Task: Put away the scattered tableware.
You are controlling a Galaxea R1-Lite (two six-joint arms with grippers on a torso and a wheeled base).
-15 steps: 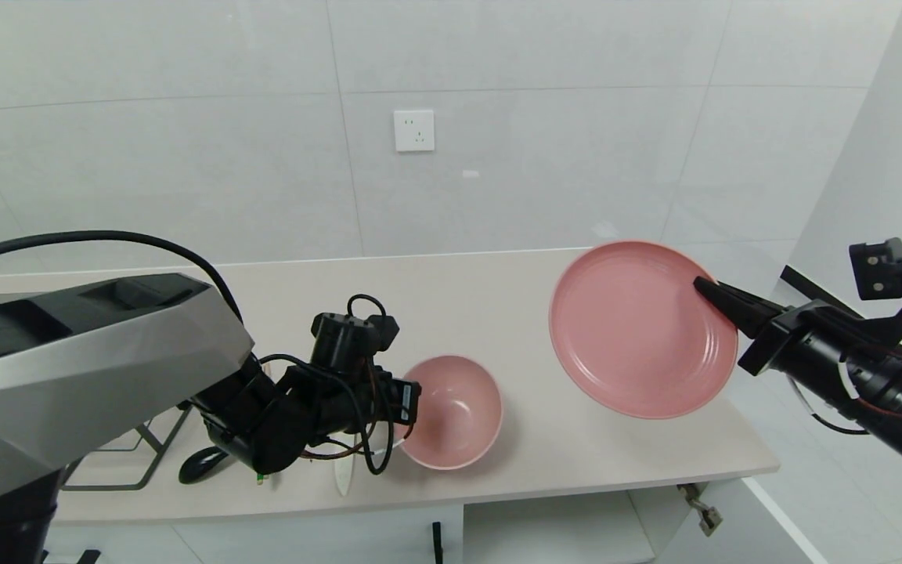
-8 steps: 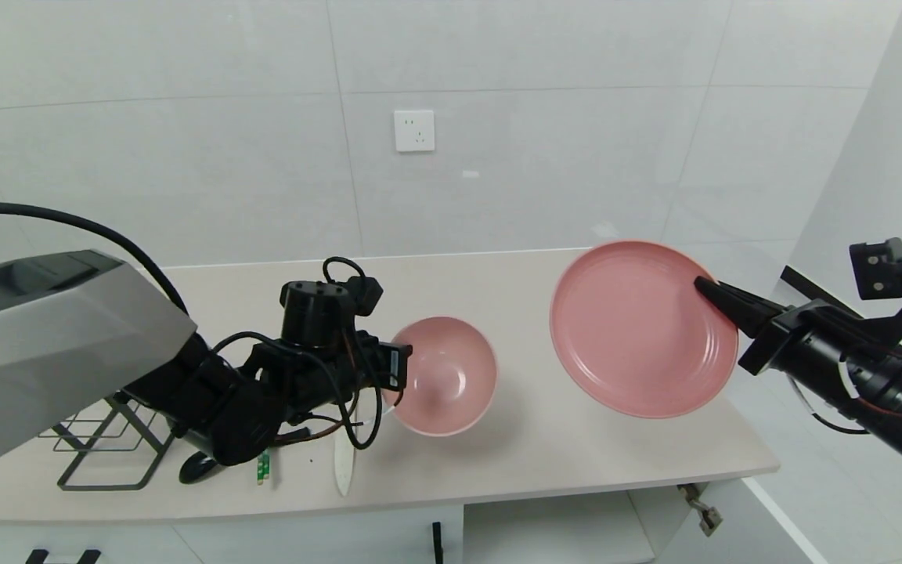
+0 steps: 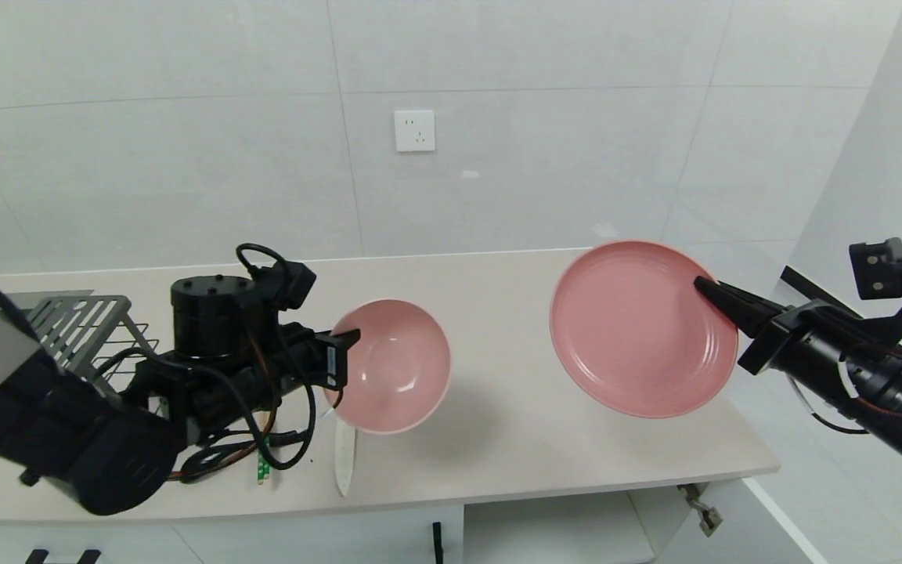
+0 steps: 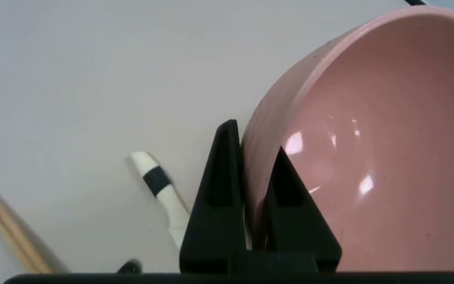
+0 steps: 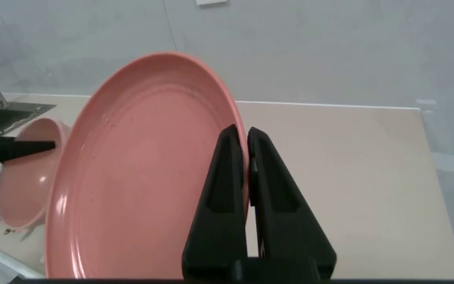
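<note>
My left gripper (image 3: 339, 356) is shut on the rim of a pink bowl (image 3: 392, 364), which hangs tilted above the counter (image 3: 498, 329) left of centre. In the left wrist view its black fingers (image 4: 227, 185) pinch the pink bowl (image 4: 369, 150) at the wall. My right gripper (image 3: 703, 288) is shut on the edge of a pink plate (image 3: 635, 329), held tilted in the air over the counter's right end. The right wrist view has the plate (image 5: 132, 173) clamped at its rim, with the bowl (image 5: 26, 177) farther off.
A white knife (image 3: 344, 462) and green-tipped chopsticks (image 3: 261, 466) lie near the counter's front edge under the left arm. A dark wire dish rack (image 3: 79, 321) stands at the left. The counter's right end (image 3: 764, 458) drops off beside the plate. A wall socket (image 3: 413, 130) sits above.
My left gripper has lifted the bowl off the counter and carried it left and farther back, tilting it. The dish rack's upper part has come into sight. The right arm and plate kept still.
</note>
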